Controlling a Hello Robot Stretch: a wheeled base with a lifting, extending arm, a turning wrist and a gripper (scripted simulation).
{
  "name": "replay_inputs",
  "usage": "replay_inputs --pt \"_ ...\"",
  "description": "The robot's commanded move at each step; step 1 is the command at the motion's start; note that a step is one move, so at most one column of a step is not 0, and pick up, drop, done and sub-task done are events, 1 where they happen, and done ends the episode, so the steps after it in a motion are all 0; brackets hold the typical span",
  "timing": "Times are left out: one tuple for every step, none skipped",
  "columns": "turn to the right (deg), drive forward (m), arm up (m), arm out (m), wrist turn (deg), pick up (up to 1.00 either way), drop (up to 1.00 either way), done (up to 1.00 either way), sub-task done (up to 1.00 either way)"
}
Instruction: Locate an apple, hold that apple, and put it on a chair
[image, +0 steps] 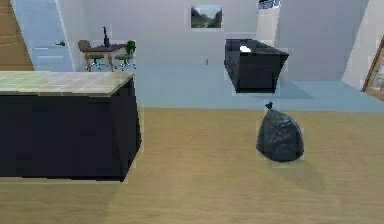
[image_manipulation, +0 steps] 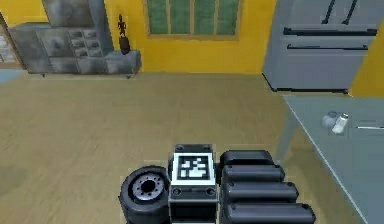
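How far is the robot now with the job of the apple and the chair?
Nothing looks finished: the green chair at the small brown table stands far off, beyond the dark wood-topped kitchen island. In hand: the search; the dark pincer sits low beside the white marked square, and I cannot tell whether it holds anything. Left: find the apple, grasp it, carry it to a chair.
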Motion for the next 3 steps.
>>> replay_inputs --pt "-3.0 0.00 0.00 0.00 0.0 0.00 0.00 0.00 0.00" --pt "0.0 1.00 0.00 0.00 0.0 0.00 0.00 0.00 0.00" --pt "3.0 0.00 0.00 0.00 0.0 0.00 0.00 0.00 0.00"
